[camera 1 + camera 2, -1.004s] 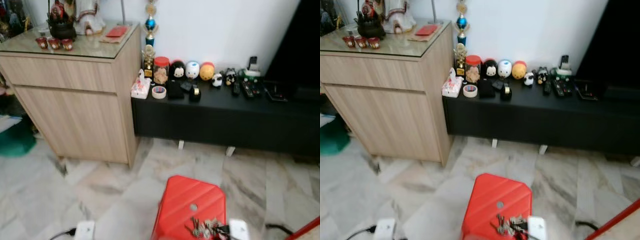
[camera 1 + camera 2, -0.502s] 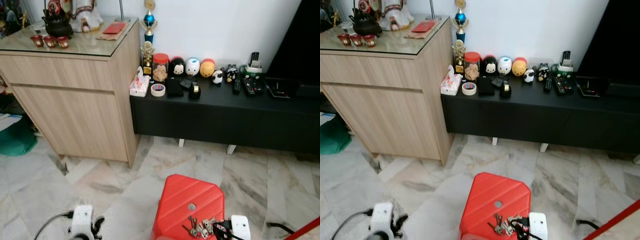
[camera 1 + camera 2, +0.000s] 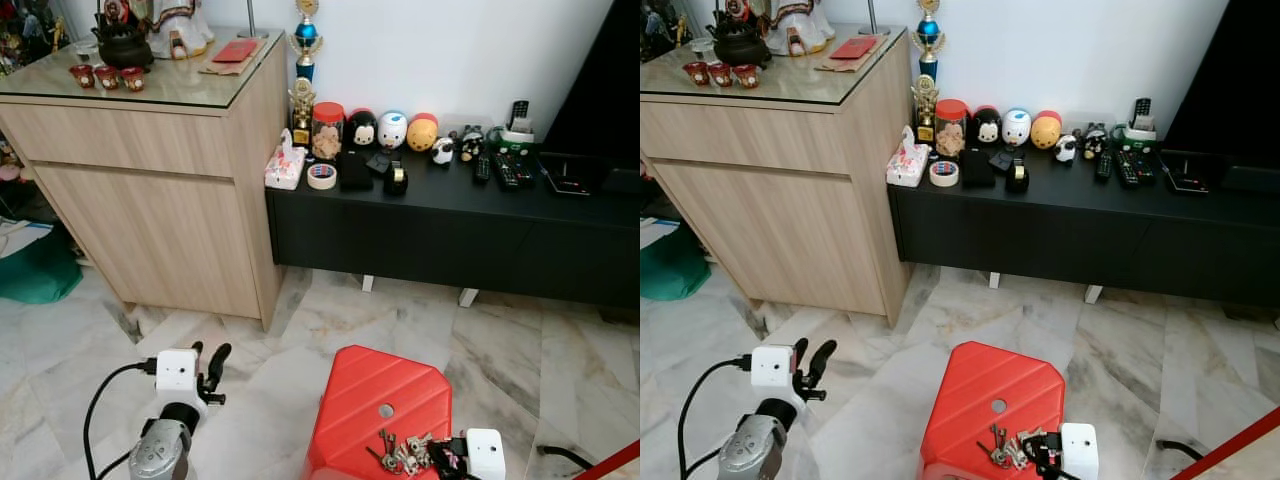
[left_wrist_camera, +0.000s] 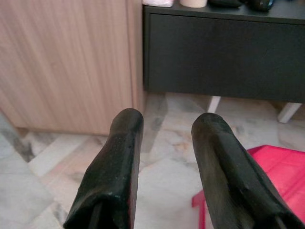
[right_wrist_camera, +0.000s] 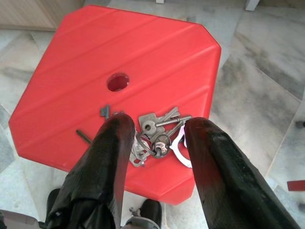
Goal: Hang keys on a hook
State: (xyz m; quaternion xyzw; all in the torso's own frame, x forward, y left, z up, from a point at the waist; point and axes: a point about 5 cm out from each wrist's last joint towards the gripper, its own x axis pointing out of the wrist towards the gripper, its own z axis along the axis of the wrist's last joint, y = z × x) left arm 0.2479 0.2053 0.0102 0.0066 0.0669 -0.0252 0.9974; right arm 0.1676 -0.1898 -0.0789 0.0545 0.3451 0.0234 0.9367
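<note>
We see a bunch of keys point(image 5: 159, 133) lying on the top of a red plastic stool point(image 3: 370, 400), near the stool's front edge and just in front of the round hole point(image 5: 117, 81) at the middle of the top. The bunch is made of several metal keys on a ring, fanned out flat on the red surface.

The right gripper point(image 5: 155, 131) hangs directly over the keys. Its jaws stand open, one black finger on each side of the bunch, and we cannot tell whether the fingertips touch the stool top. In the right eye view the white wrist housing point(image 3: 1080, 450) of this arm sits at the stool's front right corner.

The left gripper point(image 4: 164, 126) is raised over the marble floor point(image 3: 90, 370), well apart from the stool on its left side. Its jaws are open and hold nothing. They point toward the gap between the wooden cabinet point(image 3: 150, 190) and the low black table point(image 3: 450, 240).

The wooden cabinet has a glass top carrying a dark teapot point(image 3: 124, 44), small red cups point(image 3: 105, 76) and a red booklet point(image 3: 236, 50). The black table stands against the white wall to the right of the cabinet. Along its back edge we see a trophy point(image 3: 304, 55), a red-lidded jar point(image 3: 326, 131), round toy figures point(image 3: 392, 129) and remote controls point(image 3: 497, 168). A tissue pack point(image 3: 284, 168) and a roll of tape point(image 3: 321, 176) lie at its left end.
</note>
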